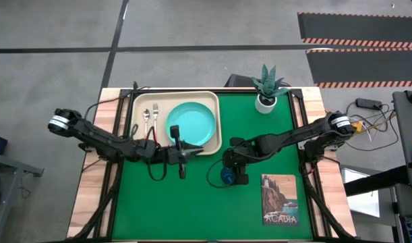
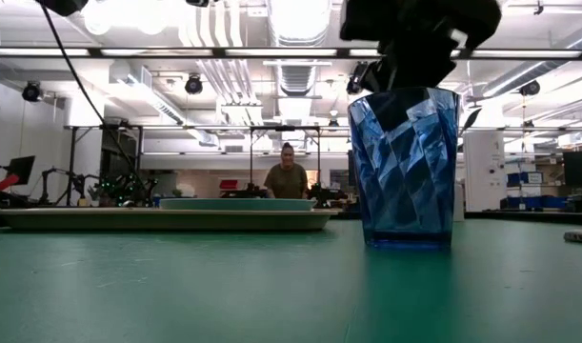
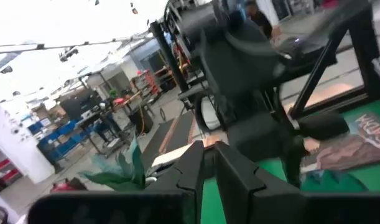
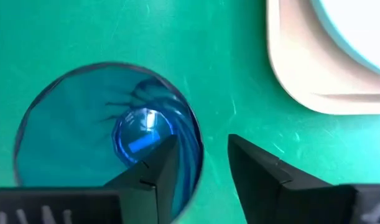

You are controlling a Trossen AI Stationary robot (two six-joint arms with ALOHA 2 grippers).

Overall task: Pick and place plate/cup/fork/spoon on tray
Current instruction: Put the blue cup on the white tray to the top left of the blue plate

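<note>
The dark-blue cup (image 1: 227, 177) stands upright on its base on the green table, also in the low view (image 2: 405, 167). My right gripper (image 4: 202, 171) is open above it, pointing down. One finger is inside the cup's mouth and one is outside, on either side of the wall (image 4: 194, 146), without visible touch. The turquoise plate (image 1: 191, 123), the fork (image 1: 155, 113) and the spoon (image 1: 146, 115) lie on the beige tray (image 1: 139, 101). My left gripper (image 1: 182, 156) is shut and empty at the tray's near edge.
A white pot with a green plant (image 1: 266, 88) stands at the far right. The "Acadia" picture card (image 1: 280, 199) lies near the right front. The tray's near corner (image 4: 314, 81) is close to the cup. A person (image 2: 288, 179) stands in the room behind.
</note>
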